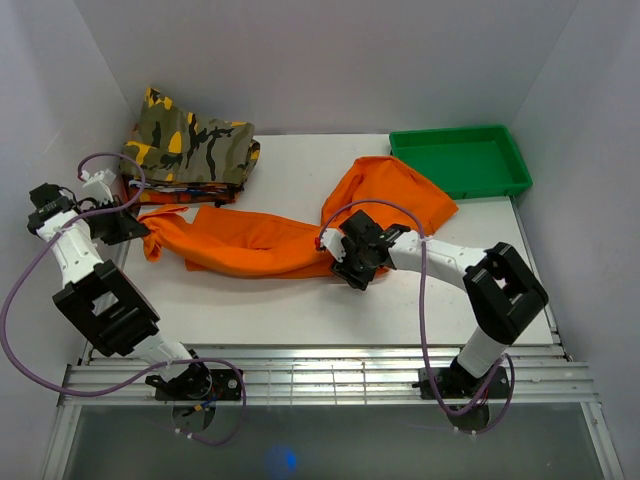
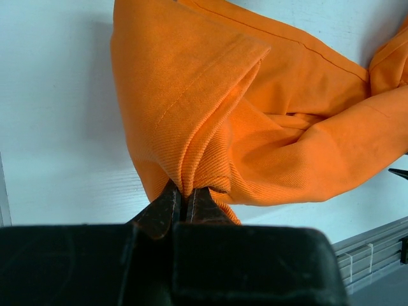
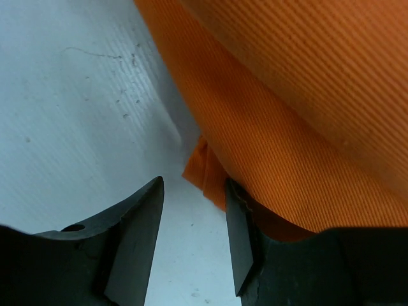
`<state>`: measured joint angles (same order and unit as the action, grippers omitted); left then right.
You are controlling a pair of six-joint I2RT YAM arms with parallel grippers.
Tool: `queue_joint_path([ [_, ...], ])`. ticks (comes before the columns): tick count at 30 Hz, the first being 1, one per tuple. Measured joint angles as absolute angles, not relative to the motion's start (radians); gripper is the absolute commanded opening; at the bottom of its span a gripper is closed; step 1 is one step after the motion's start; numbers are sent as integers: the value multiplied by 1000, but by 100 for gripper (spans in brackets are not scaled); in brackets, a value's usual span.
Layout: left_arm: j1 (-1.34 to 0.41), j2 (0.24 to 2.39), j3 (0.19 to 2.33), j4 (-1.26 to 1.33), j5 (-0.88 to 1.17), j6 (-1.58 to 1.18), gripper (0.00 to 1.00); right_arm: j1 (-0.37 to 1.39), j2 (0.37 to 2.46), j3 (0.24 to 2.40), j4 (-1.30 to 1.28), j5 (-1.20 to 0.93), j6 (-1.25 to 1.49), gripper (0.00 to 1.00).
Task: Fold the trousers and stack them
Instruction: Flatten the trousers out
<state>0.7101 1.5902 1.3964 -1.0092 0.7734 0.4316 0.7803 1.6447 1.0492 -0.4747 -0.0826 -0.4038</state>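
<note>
White table carrying trousers, sprawling rumpled from just below camouflage garment out rightward. I'm pinching cloth fold with left gripper, clamped tight. Right gripper hovering with jaws apart at cloth edge, well right of garment. I'm judging fabric soft, light, floppy: best gripping hems, corners.

One pair of orange trousers is lying on the single bench. One folded camouflage garment is sitting at the far left, and one green tray at the far right. Two arms are working, the left arm and the right arm. They are carrying two tools in all, the left tool and the right tool. Two purple cables are looping, one along each arm.
</note>
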Motion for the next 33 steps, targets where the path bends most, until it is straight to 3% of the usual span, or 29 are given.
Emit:
queue_joint_path([
  [4, 710, 1590, 1399, -1009, 772, 429, 0, 784, 1712, 1049, -442, -26, -380, 53],
  [7, 709, 1591, 1406, -1008, 770, 425, 0, 788, 1729, 1048, -424, 23, -378, 46],
  [10, 709, 1597, 1411, -1008, 770, 422, 0, 793, 1726, 1036, -396, 63, -391, 9],
  [18, 706, 1677, 1545, -1045, 774, 477, 0, 707, 1518, 1099, -583, 68, -496, 8],
  [23, 701, 1665, 1567, -1106, 795, 607, 0, 478, 1248, 1212, -688, -36, -656, 8],
  [31, 679, 1322, 1148, -1271, 800, 1036, 0, 180, 913, 1018, -972, -228, -1016, 8],
  [32, 681, 1258, 1086, -1280, 790, 1105, 24, 148, 880, 980, -999, -238, -1064, 8],
  [33, 682, 1199, 1019, -1288, 773, 1161, 33, 110, 830, 921, -1030, -237, -1111, 18],
])
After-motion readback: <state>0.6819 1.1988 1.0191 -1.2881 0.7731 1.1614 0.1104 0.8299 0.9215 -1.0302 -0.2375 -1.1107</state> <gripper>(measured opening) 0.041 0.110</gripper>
